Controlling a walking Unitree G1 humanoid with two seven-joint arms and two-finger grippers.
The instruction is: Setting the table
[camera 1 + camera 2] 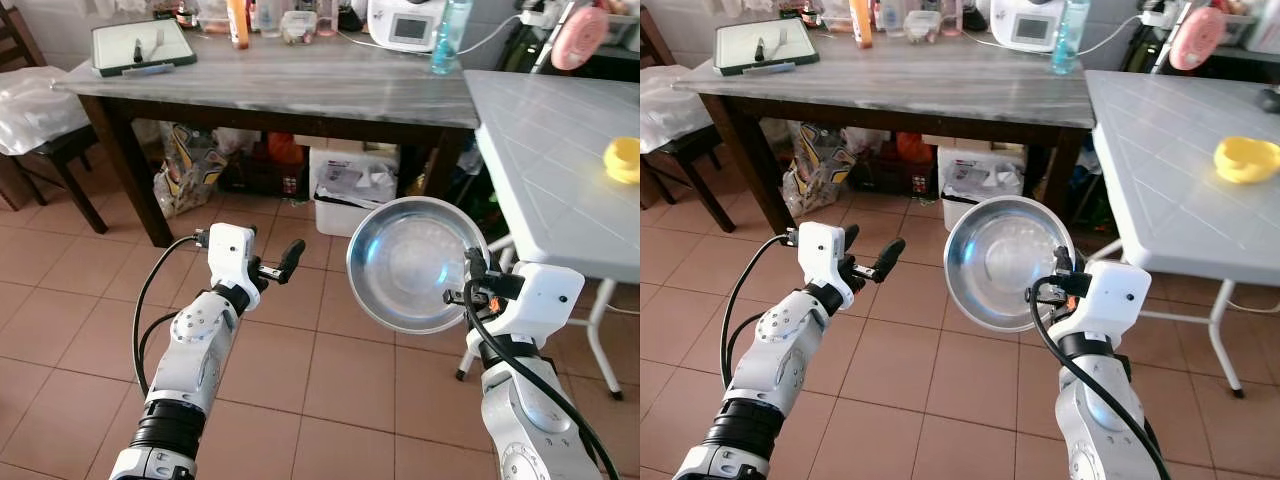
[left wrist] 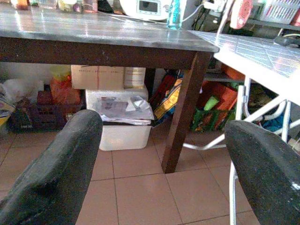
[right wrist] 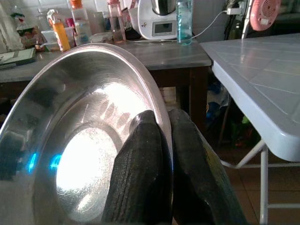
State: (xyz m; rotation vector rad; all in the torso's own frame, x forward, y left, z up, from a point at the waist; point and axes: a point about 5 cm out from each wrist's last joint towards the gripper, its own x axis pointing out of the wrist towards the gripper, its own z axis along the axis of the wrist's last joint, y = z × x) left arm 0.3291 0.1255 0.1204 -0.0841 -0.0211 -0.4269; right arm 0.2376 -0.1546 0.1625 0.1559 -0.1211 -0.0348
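I have the right gripper (image 3: 161,154) pinching the steel bowl (image 1: 412,262) by its rim, left of the white table (image 1: 545,160); left gripper (image 1: 285,262) open, empty. Risk: thin rim hold, tilted bowl may slip or clip the table edge.

White table (image 1: 540,160) with yellow bowl (image 1: 622,159); grey table (image 1: 300,80) with tray (image 1: 142,47).

Home kitchen, terracotta tile floor (image 1: 330,370), grey table (image 1: 300,85), countertop appliance (image 1: 405,25)

Blue bottle (image 1: 451,37) & white appliance (image 1: 405,24) on grey table (image 1: 300,85) – storage box (image 1: 350,195) underneath, tile floor (image 1: 80,300)
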